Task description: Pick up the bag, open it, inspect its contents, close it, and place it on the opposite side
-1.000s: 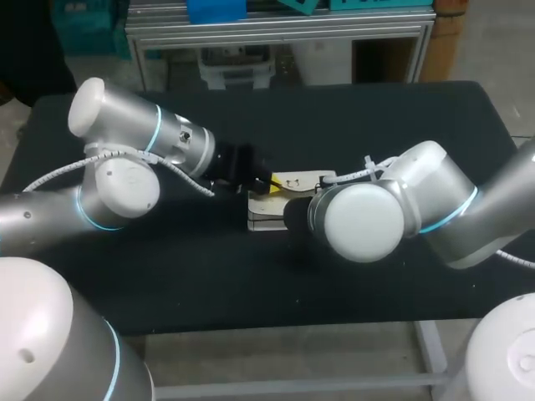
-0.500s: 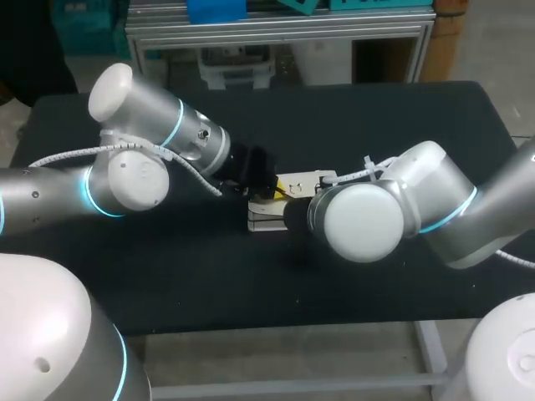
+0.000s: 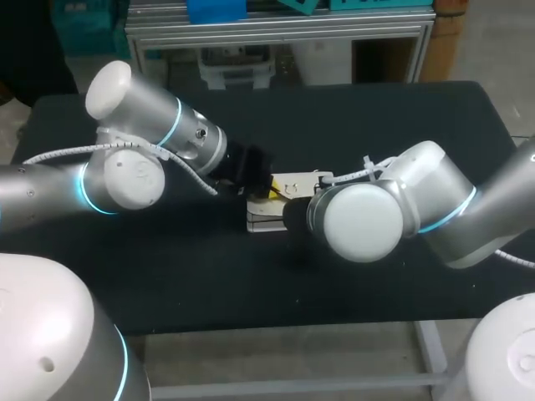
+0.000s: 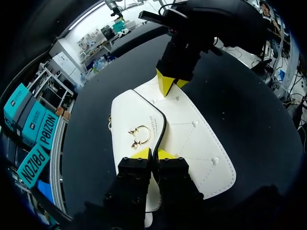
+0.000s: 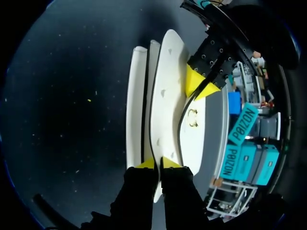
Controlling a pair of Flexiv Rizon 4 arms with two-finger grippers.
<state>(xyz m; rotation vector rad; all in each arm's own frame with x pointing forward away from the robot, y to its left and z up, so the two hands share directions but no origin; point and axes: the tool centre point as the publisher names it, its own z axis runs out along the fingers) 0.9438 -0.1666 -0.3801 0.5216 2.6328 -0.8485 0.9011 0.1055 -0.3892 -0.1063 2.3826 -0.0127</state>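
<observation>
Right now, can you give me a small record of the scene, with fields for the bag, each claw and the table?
bag: white, lying on the table
flap: white with a dark edge, bearing a gold ring clasp
left claw: shut on the flap's edge, beside the clasp
right claw: shut on the bag's edge at the opposite end
table: black

White bag [image 4: 192,136], gold clasp [image 4: 139,135], black table [image 4: 244,96]
</observation>
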